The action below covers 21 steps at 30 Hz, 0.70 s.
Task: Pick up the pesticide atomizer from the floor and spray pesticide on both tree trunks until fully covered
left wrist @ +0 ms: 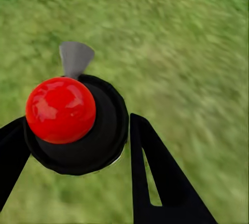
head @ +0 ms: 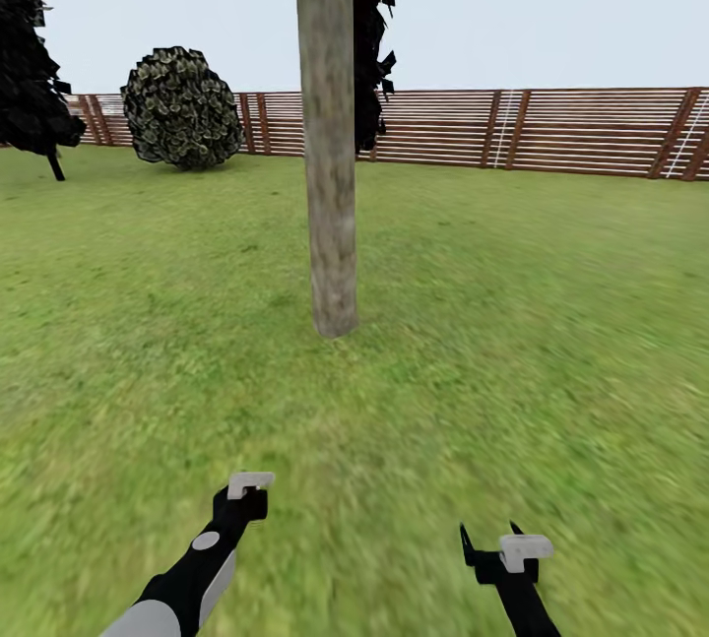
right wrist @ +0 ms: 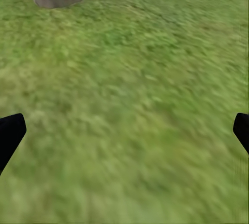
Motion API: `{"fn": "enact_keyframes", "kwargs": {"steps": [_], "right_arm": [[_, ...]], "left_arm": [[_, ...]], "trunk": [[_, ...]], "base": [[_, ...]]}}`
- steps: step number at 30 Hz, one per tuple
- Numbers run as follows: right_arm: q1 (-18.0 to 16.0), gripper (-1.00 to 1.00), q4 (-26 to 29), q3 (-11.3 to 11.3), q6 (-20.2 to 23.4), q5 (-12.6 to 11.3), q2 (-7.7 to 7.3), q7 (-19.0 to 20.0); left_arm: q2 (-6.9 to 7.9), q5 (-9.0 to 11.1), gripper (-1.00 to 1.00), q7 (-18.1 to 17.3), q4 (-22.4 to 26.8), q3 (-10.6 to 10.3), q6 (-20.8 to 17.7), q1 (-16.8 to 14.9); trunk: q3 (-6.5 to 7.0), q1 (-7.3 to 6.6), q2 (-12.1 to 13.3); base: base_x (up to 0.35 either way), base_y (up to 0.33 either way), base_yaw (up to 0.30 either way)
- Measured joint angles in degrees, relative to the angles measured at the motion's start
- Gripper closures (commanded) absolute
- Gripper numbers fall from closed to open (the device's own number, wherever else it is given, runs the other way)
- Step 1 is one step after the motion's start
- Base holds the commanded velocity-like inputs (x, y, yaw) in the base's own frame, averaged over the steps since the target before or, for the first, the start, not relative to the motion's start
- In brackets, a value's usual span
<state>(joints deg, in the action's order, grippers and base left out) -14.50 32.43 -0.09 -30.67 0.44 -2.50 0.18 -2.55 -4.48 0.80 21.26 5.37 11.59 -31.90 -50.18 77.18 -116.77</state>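
Red-capped, dark round pesticide atomizer [left wrist: 75, 123] sits clamped between the black fingers of the left gripper [head: 248, 491], lower left of the head view, so the pick-up looks done. Centre frame, the thick grey-brown mottled tree trunk [head: 329, 145] rises from the green grass lawn [head: 551, 322], near but with no whitish specks on it; spraying seems not begun. The right gripper [head: 489, 541], lower right, hangs spread and empty.
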Motion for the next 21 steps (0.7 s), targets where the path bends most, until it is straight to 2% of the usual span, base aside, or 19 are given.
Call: {"fn": "enact_keyframes", "kwargs": {"steps": [21], "right_arm": [[0.0,-1.00,0.0,0.0,0.0,0.0,0.01,0.0]], "left_arm": [[0.00,0.0,1.00,0.0,0.1,0.0,0.0,0.0]], "trunk": [[0.00,0.00,0.0]], "base": [[0.341,0.000,0.000]]}}
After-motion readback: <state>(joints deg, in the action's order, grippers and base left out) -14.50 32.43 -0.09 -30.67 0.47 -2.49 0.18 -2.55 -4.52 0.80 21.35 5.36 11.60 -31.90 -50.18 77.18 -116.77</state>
